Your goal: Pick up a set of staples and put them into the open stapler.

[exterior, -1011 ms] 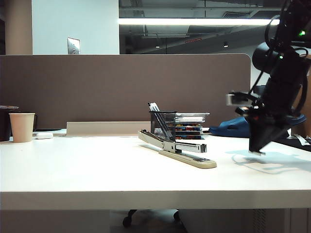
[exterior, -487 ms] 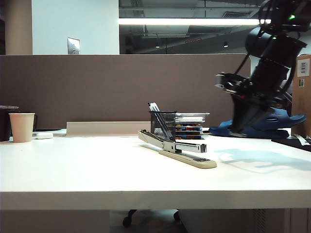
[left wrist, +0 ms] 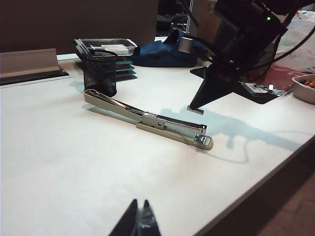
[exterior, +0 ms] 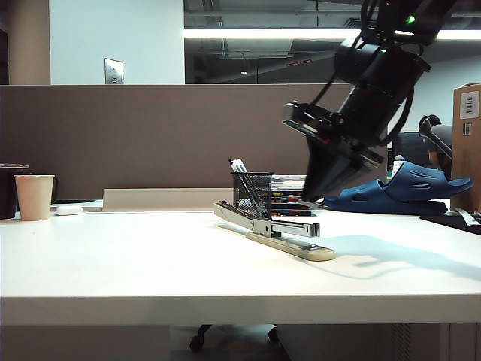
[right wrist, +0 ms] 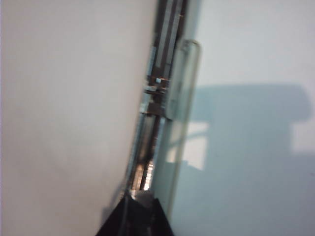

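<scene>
The beige long-reach stapler (exterior: 291, 243) lies open on the white table, its upper arm (left wrist: 110, 102) folded back toward the pen cup and the silver magazine (left wrist: 179, 124) exposed. My right gripper (exterior: 310, 197) hangs tip-down just above the magazine's front part, shut on the set of staples (left wrist: 195, 110), a small grey bar at its tips. In the right wrist view the stapler (right wrist: 181, 83) runs lengthwise right under the gripper (right wrist: 140, 199), with the staples (right wrist: 143, 196) between the fingers. My left gripper (left wrist: 140, 201) stays shut and empty, held well above the table, well short of the stapler.
A black mesh pen cup (exterior: 252, 194) stands just behind the stapler's hinge end, with a stack of clear trays (exterior: 294, 197) beside it. A paper cup (exterior: 34, 197) is at far left, and blue footwear (exterior: 409, 188) and a cardboard box (exterior: 467, 143) at right.
My right arm has swung left from the table's right side to above the stapler, carrying the staples higher on the way. The left gripper and stapler have not moved.
</scene>
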